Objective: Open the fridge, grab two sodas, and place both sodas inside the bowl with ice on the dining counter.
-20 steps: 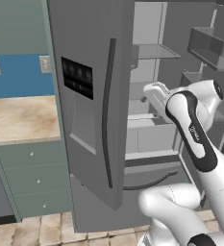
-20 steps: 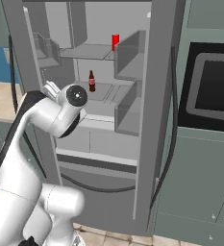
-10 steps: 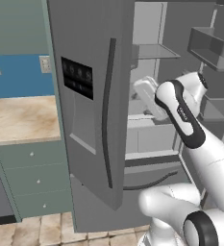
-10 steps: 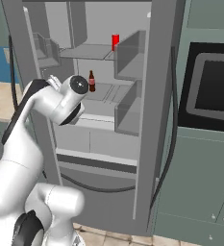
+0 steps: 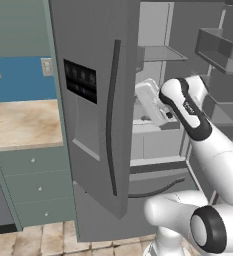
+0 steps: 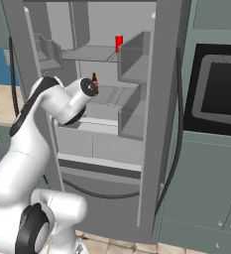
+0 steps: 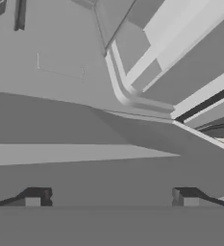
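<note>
The fridge (image 5: 95, 100) is standing with its doors swung open, and its pale grey shelves are showing in both base views. In the left base view the left door, with the black dispenser panel (image 5: 80, 81) and a dark bar handle (image 5: 112, 117), is hanging open in front of the beige marble-look countertop (image 5: 18, 122) and the grey-green cabinets (image 5: 33, 185). In the right base view a dark built-in oven (image 6: 218, 87) is sitting to the right of the fridge.

The white arm (image 5: 208, 145) is reaching into the middle of the fridge, with the hand at the height of the middle shelf. In the hand view the gripper (image 7: 108, 198) is pointing at grey shelf surfaces, and its two dark fingertips (image 7: 36, 197) are standing far apart with nothing between them, so the claw is wide open and empty.

The red can (image 6: 119, 42) is standing upright on the upper shelf (image 6: 89, 53), near the back, just left of a door bin (image 6: 134, 57). The brown bottle (image 6: 94, 82) is standing upright on the shelf below, and in the right base view it is appearing just beside the end of the arm. I cannot tell if the arm is touching it or only passing in front of it.
</note>
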Available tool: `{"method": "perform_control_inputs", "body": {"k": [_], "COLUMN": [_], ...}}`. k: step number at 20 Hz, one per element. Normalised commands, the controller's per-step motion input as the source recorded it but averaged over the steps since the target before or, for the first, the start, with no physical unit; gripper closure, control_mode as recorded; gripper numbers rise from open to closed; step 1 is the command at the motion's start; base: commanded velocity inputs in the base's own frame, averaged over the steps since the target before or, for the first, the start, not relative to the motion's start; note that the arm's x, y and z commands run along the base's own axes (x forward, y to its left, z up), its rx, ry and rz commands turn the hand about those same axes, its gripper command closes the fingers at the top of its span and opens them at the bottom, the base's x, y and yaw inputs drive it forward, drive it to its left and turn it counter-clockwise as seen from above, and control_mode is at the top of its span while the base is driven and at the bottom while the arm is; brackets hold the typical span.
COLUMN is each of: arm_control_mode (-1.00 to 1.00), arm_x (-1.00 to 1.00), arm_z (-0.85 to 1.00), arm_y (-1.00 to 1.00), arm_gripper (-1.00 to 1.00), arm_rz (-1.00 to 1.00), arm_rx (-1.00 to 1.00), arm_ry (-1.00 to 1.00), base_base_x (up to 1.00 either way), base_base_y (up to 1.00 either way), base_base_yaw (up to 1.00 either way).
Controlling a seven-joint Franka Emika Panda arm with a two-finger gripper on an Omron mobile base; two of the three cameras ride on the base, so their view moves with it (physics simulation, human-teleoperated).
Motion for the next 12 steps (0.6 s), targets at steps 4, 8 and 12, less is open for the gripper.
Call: {"method": "perform_control_inputs", "body": {"k": [4, 8, 12], "arm_control_mode": [-1.0, -1.0, -1.0], "arm_x": [-0.1, -0.15, -0.19], "arm_z": [-0.15, -0.09, -0.05], "arm_y": [0.38, 0.43, 0.51], "arm_gripper": [-1.0, -1.0, -1.0], "arm_rz": [0.1, 0.09, 0.08], "arm_rx": [0.13, 0.11, 0.06], "arm_ry": [0.0, 0.0, 0.0], "base_base_x": [0.0, 0.0, 0.0], "base_base_y": [0.0, 0.0, 0.0], "base_base_yaw": [0.0, 0.0, 0.0]}}
